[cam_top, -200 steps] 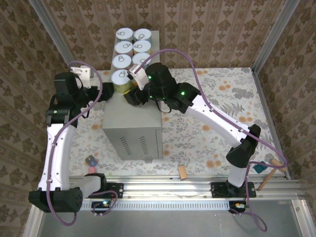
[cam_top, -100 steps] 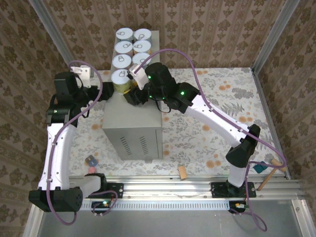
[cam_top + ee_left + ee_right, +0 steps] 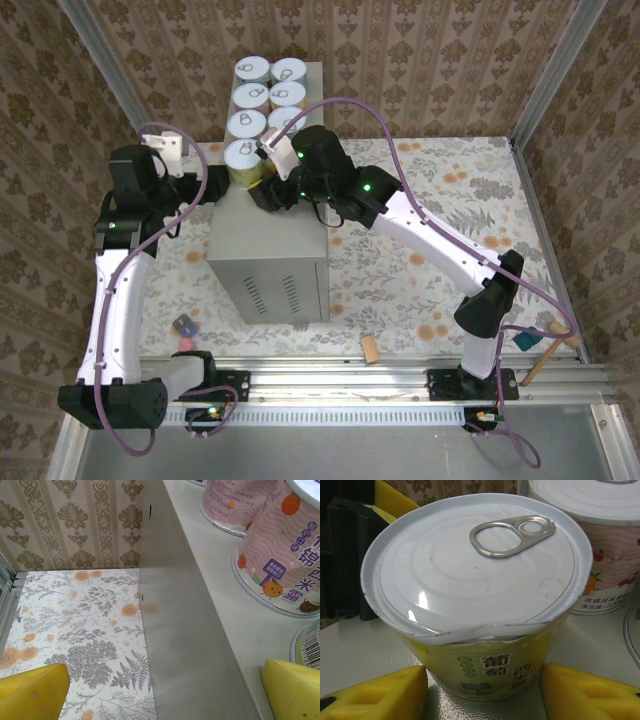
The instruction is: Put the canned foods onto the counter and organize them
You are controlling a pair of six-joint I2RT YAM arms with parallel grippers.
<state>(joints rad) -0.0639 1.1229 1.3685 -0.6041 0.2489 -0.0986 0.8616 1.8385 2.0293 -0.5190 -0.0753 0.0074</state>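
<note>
Left gripper [image 3: 162, 694] is wide open, one finger over the floral floor [image 3: 75, 610], the other over the counter [image 3: 270, 240] top, so it straddles the counter's left edge just beside the yellow-label can [image 3: 485, 580]. That can stands upright on the counter, front of the left row, w/ six other cans [image 3: 270, 95] paired up behind it. Right gripper [image 3: 485, 696] has a pad each side of the can's base, can't tell if it's squeezing or just flanking. Imo the step is squaring this one into line: push low on the body, go slow, then back straight out w/o clipping the pink-label can [image 3: 607, 575] next door.
</note>
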